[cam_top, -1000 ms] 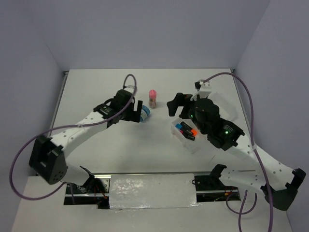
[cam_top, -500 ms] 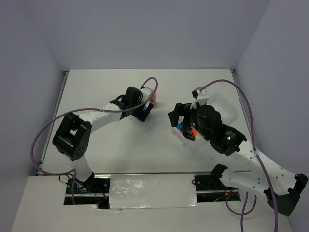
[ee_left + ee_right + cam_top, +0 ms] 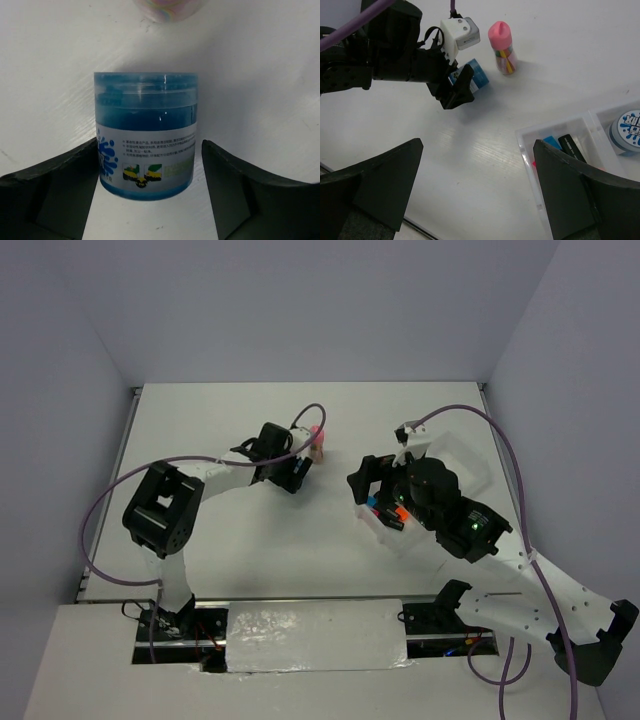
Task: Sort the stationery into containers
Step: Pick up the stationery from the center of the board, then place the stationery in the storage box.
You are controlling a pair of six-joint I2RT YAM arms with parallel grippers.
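Observation:
A round blue-white jar [image 3: 145, 135] lies on its side on the table between the fingers of my left gripper [image 3: 150, 200]. The jaws are open: the left finger is at the jar's side and a gap shows on the right. The jar [image 3: 476, 75] and left gripper [image 3: 456, 92] also show in the right wrist view. The pink-capped tube [image 3: 317, 440] stands upright just beyond them. My right gripper [image 3: 477, 195] is open and empty, above the table beside the white tray [image 3: 555, 126]. The tray holds the markers [image 3: 570, 146] and a second jar [image 3: 627, 130].
The tray [image 3: 388, 537] sits right of centre, partly under my right arm. The left arm [image 3: 160, 515] is folded high at the left. Grey walls close in the table on three sides.
My left gripper has come down and shifted slightly right toward the pink-capped tube, around the jar. My right gripper has drawn slightly nearer over the tray's edge.

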